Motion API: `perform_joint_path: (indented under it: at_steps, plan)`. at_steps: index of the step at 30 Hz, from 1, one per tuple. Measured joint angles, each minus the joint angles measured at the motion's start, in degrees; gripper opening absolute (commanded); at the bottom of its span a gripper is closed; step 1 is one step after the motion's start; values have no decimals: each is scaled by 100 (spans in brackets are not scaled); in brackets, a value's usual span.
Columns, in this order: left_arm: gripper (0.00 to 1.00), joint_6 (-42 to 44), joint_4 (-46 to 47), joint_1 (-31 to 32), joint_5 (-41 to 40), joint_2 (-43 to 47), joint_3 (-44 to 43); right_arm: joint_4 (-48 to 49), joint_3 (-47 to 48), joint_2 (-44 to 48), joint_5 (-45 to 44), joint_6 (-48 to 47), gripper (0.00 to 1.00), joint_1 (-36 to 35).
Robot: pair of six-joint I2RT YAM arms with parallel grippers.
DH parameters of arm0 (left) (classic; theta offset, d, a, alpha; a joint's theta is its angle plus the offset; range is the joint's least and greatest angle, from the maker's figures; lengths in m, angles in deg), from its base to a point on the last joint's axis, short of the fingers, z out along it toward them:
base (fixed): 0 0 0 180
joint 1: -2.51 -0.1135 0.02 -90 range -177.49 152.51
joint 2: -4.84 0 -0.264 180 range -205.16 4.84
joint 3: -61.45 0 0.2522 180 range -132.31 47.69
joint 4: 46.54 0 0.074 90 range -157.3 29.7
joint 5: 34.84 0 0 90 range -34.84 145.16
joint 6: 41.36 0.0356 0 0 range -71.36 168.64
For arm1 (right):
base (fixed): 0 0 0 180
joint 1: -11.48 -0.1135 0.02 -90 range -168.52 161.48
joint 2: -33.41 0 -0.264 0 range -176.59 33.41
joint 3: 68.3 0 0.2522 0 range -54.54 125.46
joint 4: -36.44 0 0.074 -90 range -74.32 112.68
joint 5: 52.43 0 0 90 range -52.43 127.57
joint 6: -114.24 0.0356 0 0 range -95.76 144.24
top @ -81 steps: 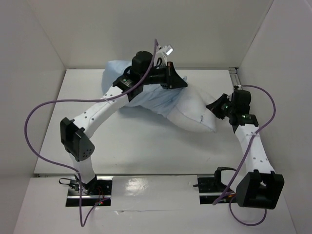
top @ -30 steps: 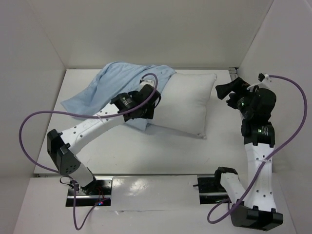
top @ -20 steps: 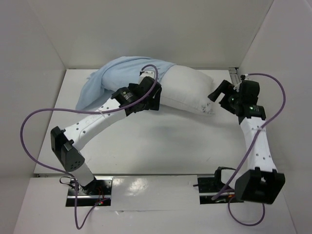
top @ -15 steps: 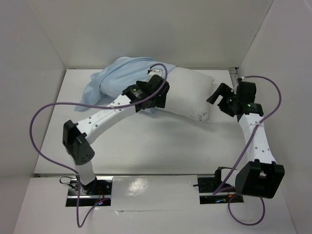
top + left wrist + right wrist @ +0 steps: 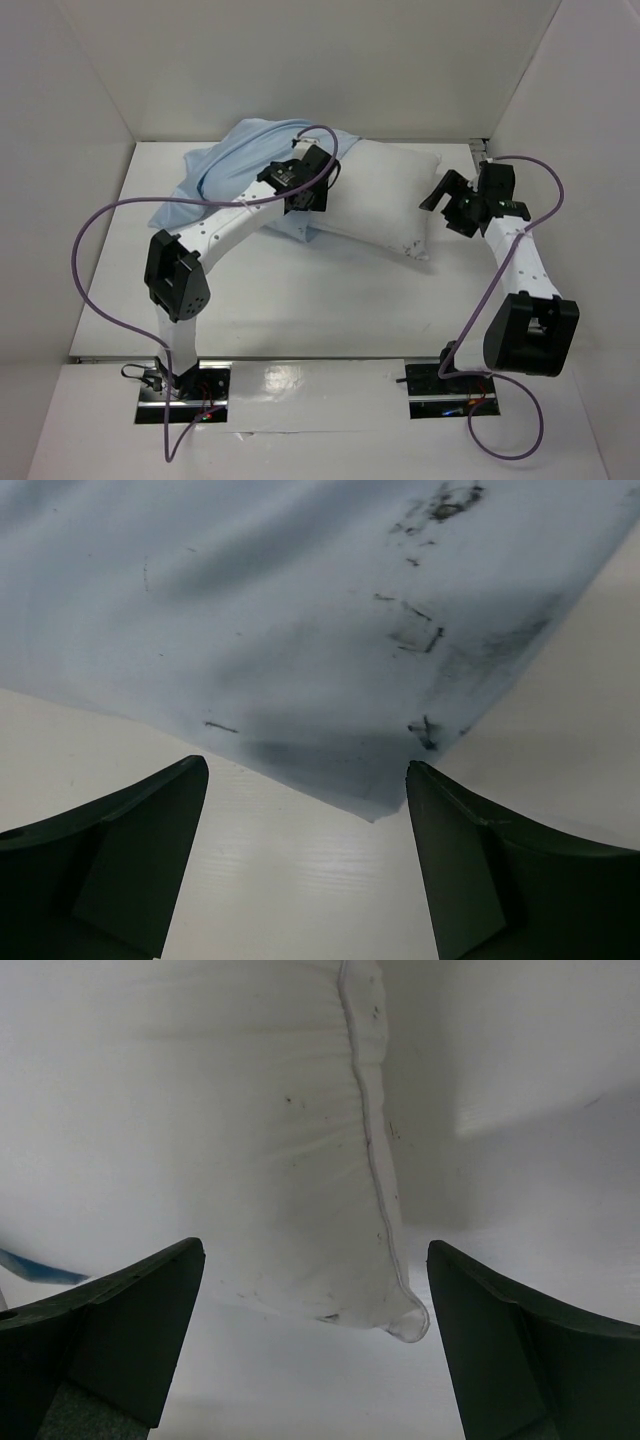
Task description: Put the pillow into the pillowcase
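Note:
The white pillow [image 5: 385, 195] lies across the back of the table, and its left end is under the light blue pillowcase [image 5: 235, 160]. My left gripper [image 5: 308, 203] hovers over the pillowcase's near edge. In the left wrist view that gripper [image 5: 305, 765] is open above a stained corner of the pillowcase [image 5: 300, 630], touching nothing. My right gripper [image 5: 441, 196] is open beside the pillow's right end. In the right wrist view its jaws [image 5: 315, 1245] stand wide around the seamed corner of the pillow [image 5: 300, 1160], apart from it. A small blue tag [image 5: 30, 1268] shows at the left.
White walls enclose the table [image 5: 300, 290] on the left, back and right. Purple cables [image 5: 110, 215] loop from both arms. A metal rail [image 5: 481, 150] sits at the back right corner. The left arm's elbow [image 5: 178, 285] stands near the front left.
My left jaws have opened and let the pillowcase edge go. The left wrist has moved down. The right gripper has opened fully at the pillow's right end.

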Motion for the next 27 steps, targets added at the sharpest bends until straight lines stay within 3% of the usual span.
perform_joint_path:
  at_steps: [8,14,18,22,23,25,26,27]
  plan:
    - [93,219,341,-256,621,-26,116,116,4,-229,0,42,100,0]
    - [93,289,688,-240,1165,216,1021,118,4,-275,-31,44,100,0]
    - [86,286,754,-240,1182,341,1478,164,4,-361,-33,44,100,0]
    - [60,240,815,-260,997,337,1478,232,4,-490,44,44,100,-15]
    - [37,232,826,-280,979,326,1456,271,4,-551,103,44,100,-17]
    - [7,208,793,-334,942,273,1329,334,31,-728,210,48,100,-52]
    - [0,190,798,-387,955,236,1213,400,37,-835,282,50,100,-85]
    - [0,225,782,-424,994,203,1108,479,37,-957,354,55,91,-136]
